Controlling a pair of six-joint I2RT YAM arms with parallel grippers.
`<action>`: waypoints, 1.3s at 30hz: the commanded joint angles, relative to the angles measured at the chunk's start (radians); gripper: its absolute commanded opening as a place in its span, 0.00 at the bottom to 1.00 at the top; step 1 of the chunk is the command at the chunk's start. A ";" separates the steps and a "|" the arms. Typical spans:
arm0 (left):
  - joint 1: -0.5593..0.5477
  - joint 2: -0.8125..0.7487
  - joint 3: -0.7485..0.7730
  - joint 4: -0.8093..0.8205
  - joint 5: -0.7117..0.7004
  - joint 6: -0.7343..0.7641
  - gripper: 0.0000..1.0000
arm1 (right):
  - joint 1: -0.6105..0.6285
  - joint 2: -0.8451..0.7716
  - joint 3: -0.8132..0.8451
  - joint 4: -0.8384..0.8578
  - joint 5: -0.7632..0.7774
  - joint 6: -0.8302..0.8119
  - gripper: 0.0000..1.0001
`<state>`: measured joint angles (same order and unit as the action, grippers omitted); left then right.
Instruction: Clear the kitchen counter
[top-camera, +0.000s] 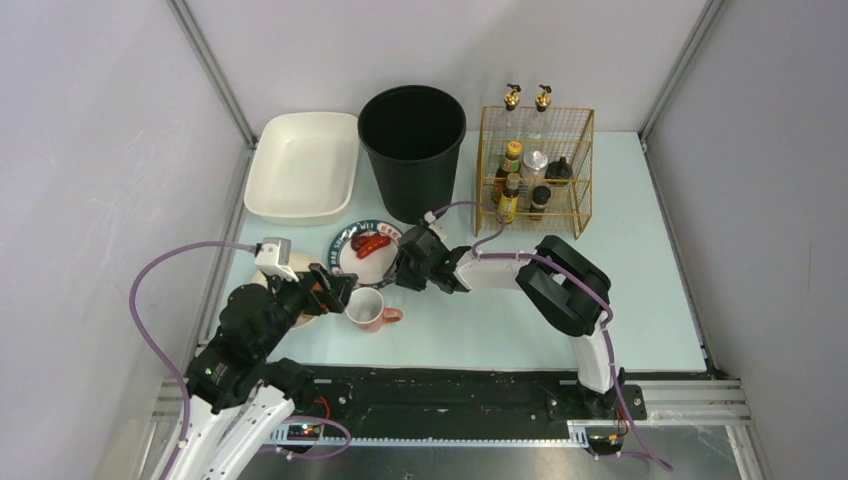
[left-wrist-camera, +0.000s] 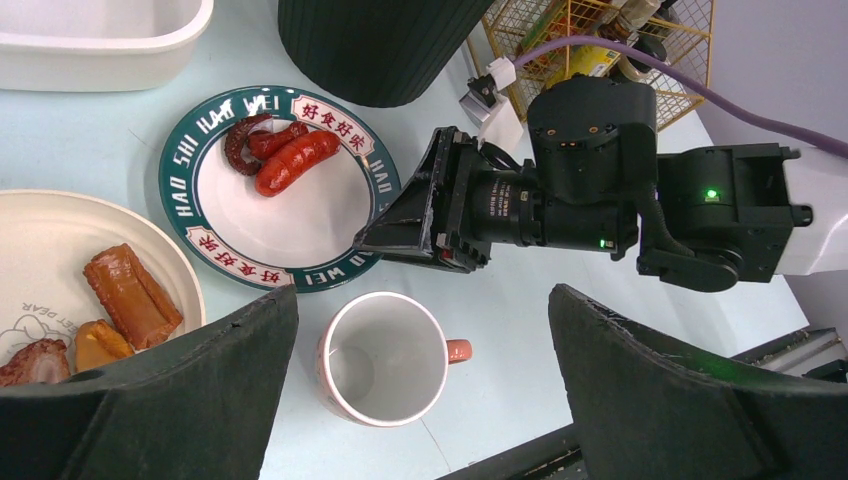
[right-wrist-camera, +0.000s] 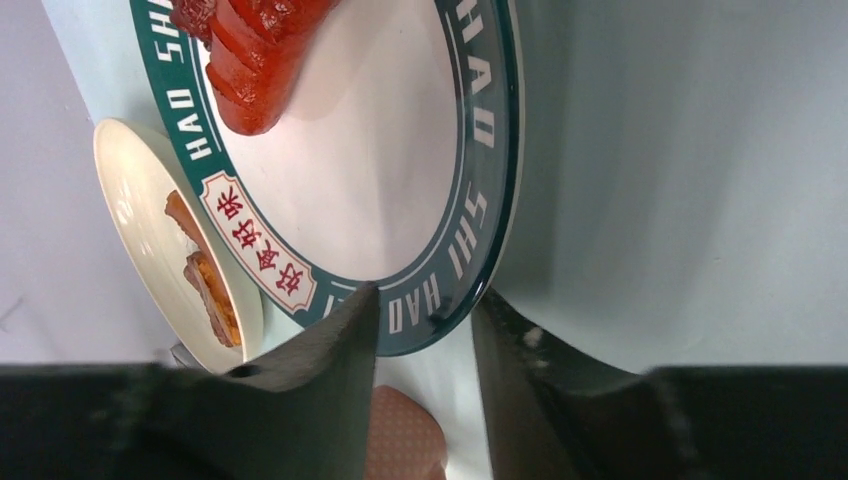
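Kitchen counter (top-camera: 640, 300): the pale mint top fills the middle of the overhead view. Crockery is still on its left half, so by my reading the clearing is only partly done.
Black bin (top-camera: 412, 150): upright at upper centre, mouth open, just behind the plates, probably there to take scraps.
White tray (top-camera: 300, 170): upper left, beside the bin. It holds nothing visible, and is likely where the dishes go.
Wire rack (top-camera: 580, 170): upper right, with bottles standing upright inside, close beside the right arm.
Cream plate (left-wrist-camera: 50, 250): left edge of the left wrist view, carrying brown food pieces.
Green-rimmed plate (left-wrist-camera: 290, 225): flat on the counter at centre left, sausages in its upper part.
Right gripper (right-wrist-camera: 425, 320): low at that plate's right rim with the fingers set narrow, one either side of the rim band, apparently to grip its edge. I cannot tell whether they are pressing on it yet.
Left gripper (left-wrist-camera: 422, 293): spread wide and holding nothing, hanging over the mug, seemingly lined up for it.
Mug (left-wrist-camera: 383, 358): upright with nothing in it, just below the green-rimmed plate, its pink handle pointing right.
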<state>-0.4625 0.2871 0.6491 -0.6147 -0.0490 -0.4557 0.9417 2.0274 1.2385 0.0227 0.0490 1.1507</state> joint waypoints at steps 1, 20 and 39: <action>-0.005 0.003 -0.005 0.024 -0.003 -0.009 0.98 | -0.008 0.066 -0.005 -0.044 0.054 0.004 0.40; -0.005 0.022 -0.005 0.024 -0.006 -0.008 0.98 | -0.088 0.048 -0.046 -0.045 0.078 -0.023 0.01; -0.005 0.038 -0.005 0.024 -0.003 -0.010 0.98 | -0.147 -0.229 -0.251 0.100 -0.036 -0.067 0.00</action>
<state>-0.4625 0.3172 0.6491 -0.6147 -0.0490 -0.4557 0.7986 1.8927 1.0119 0.1436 0.0086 1.1358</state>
